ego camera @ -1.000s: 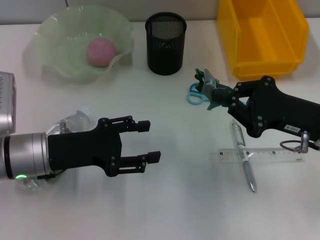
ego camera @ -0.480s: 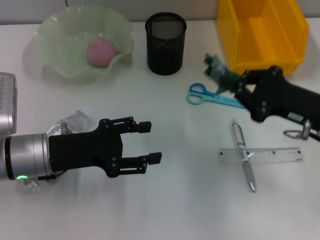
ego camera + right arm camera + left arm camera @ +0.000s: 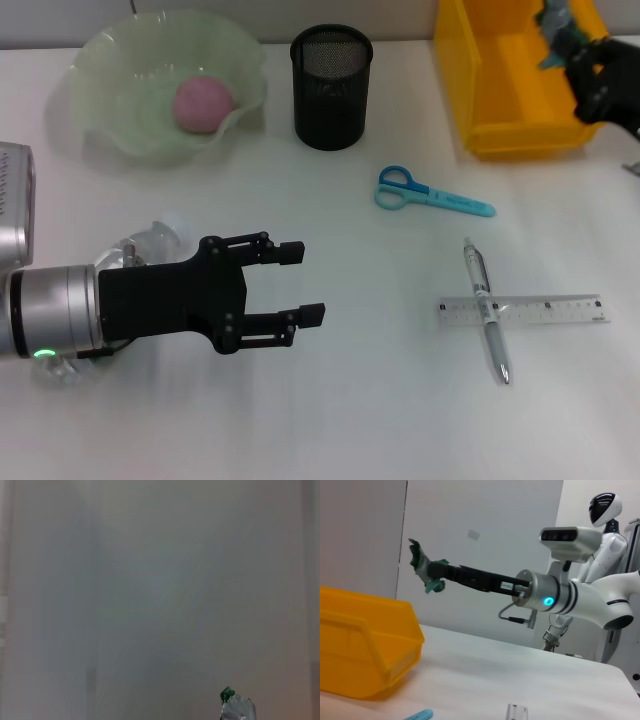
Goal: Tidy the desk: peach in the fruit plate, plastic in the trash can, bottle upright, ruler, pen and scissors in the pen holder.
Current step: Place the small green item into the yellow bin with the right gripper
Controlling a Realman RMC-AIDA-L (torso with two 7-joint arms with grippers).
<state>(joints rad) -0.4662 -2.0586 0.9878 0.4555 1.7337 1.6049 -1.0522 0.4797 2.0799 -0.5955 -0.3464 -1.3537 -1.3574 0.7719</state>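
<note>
Since a second ago right gripper (image 3: 562, 38) carries crumpled dark green-grey plastic scrap (image 3: 424, 566) from beside scissors to above bright yellow rectangular trash can (image 3: 500, 90) | fingers pinch scrap | left gripper (image 3: 295, 283) spread, idle | advice: centre over opening, then release.
</note>
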